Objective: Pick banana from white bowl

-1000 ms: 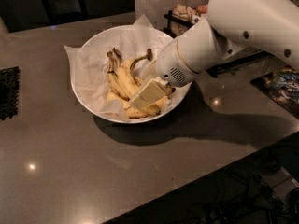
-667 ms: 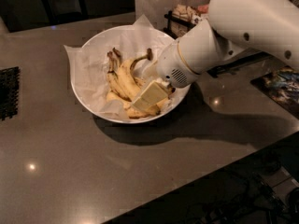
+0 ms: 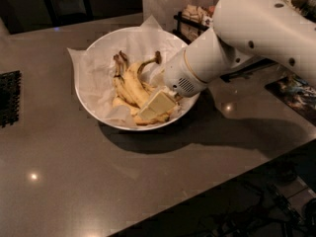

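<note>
The white bowl, lined with crinkled white paper, stands on the grey counter at centre left. Several yellow bananas lie in it. The largest banana has a long stem with a dark knobbed end pointing to the back right. Smaller bananas lie to its left. My gripper is down inside the bowl at its right front, resting on the front ends of the bananas and hiding them. My white arm reaches in from the upper right.
A black mat lies at the counter's left edge. A dark rack with packaged items stands just behind the bowl. Dark objects lie at the right. The counter's front edge runs diagonally at lower right, with cables on the floor below.
</note>
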Tool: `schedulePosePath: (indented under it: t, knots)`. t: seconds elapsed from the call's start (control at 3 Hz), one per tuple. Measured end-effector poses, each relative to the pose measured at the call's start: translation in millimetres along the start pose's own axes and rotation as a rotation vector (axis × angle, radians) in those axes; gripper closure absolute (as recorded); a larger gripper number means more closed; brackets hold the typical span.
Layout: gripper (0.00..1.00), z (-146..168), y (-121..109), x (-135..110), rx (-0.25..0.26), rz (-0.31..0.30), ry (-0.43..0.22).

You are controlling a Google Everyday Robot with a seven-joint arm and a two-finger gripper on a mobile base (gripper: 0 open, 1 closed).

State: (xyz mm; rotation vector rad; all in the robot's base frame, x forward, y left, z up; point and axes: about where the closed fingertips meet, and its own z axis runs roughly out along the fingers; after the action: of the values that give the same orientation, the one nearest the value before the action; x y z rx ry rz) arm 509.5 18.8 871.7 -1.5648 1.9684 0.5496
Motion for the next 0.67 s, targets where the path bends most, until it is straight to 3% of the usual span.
schedulePosePath:
  t: [0.67]
  knots:
    - [0.83, 1.3, -2.9, -1.4, -0.002, 0.010, 0.003]
